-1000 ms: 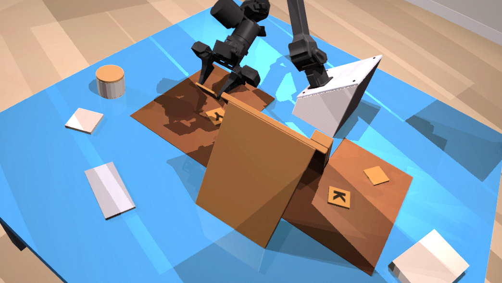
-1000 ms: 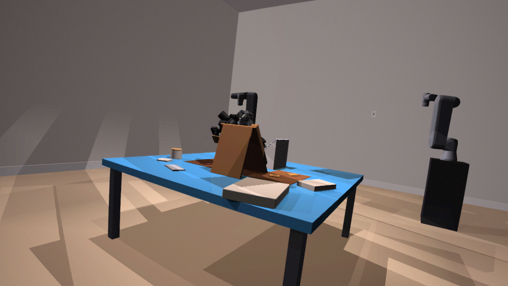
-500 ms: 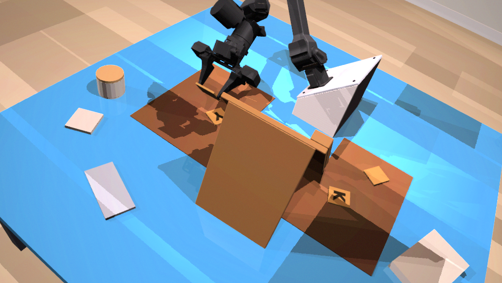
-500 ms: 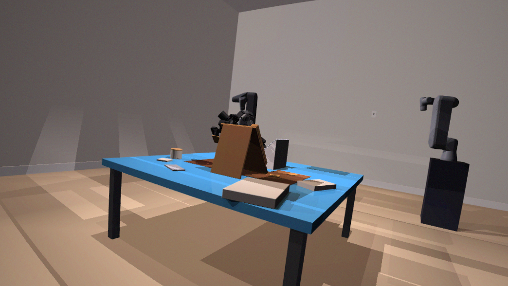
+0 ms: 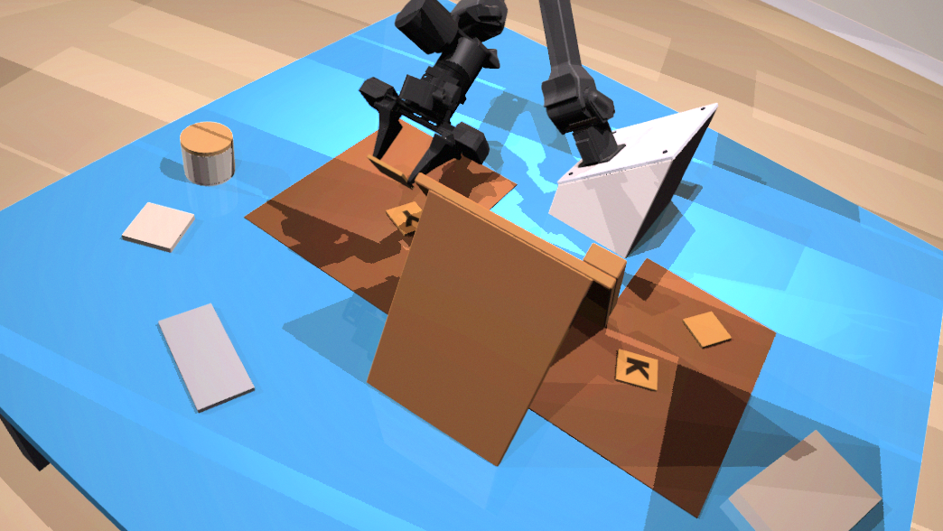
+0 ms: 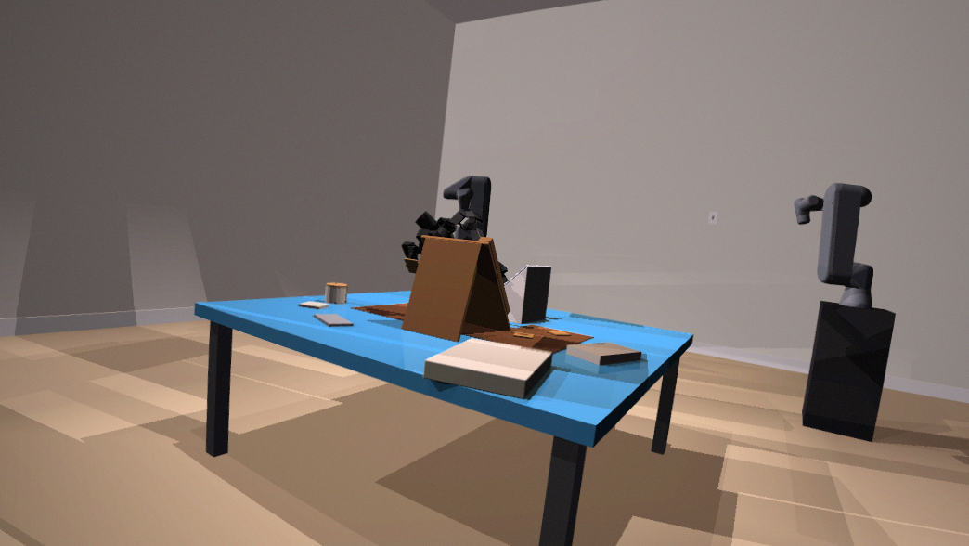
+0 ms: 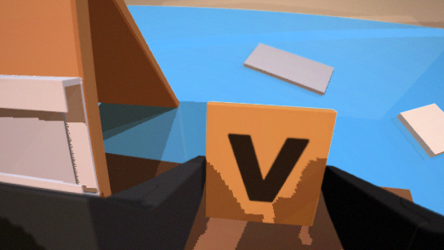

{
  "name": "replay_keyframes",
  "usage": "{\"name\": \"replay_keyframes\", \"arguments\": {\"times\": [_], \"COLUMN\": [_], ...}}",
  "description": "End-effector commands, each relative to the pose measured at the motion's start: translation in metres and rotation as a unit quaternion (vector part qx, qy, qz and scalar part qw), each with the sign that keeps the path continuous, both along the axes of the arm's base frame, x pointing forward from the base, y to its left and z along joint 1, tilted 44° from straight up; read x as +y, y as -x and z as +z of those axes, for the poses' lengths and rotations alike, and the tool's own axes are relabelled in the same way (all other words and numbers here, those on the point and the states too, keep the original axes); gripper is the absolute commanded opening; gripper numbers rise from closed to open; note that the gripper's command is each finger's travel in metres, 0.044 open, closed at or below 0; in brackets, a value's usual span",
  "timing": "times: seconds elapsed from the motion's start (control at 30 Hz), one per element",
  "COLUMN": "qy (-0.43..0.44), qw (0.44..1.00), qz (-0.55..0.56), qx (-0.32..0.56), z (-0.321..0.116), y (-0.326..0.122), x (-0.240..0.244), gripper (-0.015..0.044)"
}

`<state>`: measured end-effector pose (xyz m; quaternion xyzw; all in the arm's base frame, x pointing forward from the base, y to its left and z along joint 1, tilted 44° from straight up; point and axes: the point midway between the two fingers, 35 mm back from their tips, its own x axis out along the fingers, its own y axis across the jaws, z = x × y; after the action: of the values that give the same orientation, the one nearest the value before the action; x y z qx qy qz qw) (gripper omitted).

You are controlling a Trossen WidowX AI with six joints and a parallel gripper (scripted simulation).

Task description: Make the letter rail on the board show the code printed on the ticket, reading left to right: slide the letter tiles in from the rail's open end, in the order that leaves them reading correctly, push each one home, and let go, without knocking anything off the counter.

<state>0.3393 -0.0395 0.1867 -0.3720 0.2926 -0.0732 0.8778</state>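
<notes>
On your table [image 5: 264,276] [image 6: 380,359] [image 7: 191,55], you get bright glare toward one o'clock from above and hard, jagged shadows

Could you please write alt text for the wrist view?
The hand holds an orange tile marked V upright, just right of the board's pale rail. Beyond lie two flat pale pieces on a blue table.
</notes>
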Motion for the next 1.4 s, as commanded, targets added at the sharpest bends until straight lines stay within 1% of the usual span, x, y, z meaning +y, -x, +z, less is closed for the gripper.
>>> {"name": "replay_keyframes", "arguments": {"times": [0.0, 1.37], "qy": [-0.003, -0.003], "qw": [1.0, 1.0], "qz": [0.002, 0.002], "qx": [-0.003, -0.003], "z": [0.0018, 0.0018], "y": [-0.0011, -0.0011], "x": [0.0011, 0.0011], "gripper": [0.0, 0.0]}}
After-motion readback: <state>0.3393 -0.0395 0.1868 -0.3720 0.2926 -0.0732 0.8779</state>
